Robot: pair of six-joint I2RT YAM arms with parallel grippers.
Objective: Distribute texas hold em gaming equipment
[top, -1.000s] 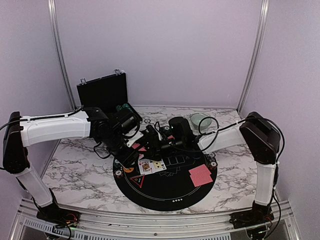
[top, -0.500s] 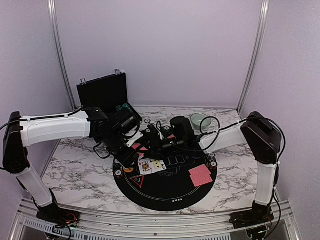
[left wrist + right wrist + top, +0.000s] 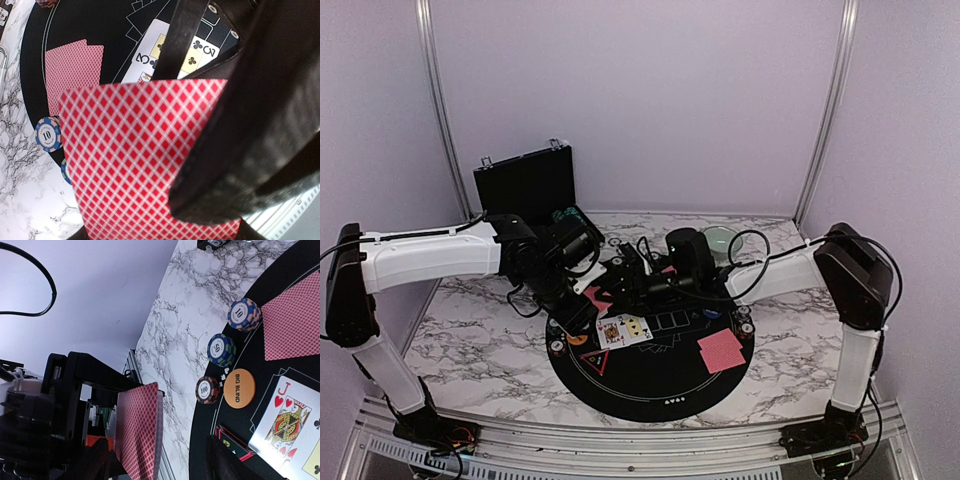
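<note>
Easing our right arm back from the red-backed pack (image 3: pixel 145 160)
We are clamping the pack in the left jaws over the left side of the black mat (image 3: pixel 650 385). The right jaws, spread and empty, are shifting slightly rightward, away from it. We are judging no card is coming off yet, so dealing is waiting.

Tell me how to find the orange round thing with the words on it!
Look at the round black mat on the marble table. Along its rim stand three chip stacks, and right beside the dark one marked 100 lies the orange disc. It alone is flat, plain orange and reads BIG BLIND.
</note>
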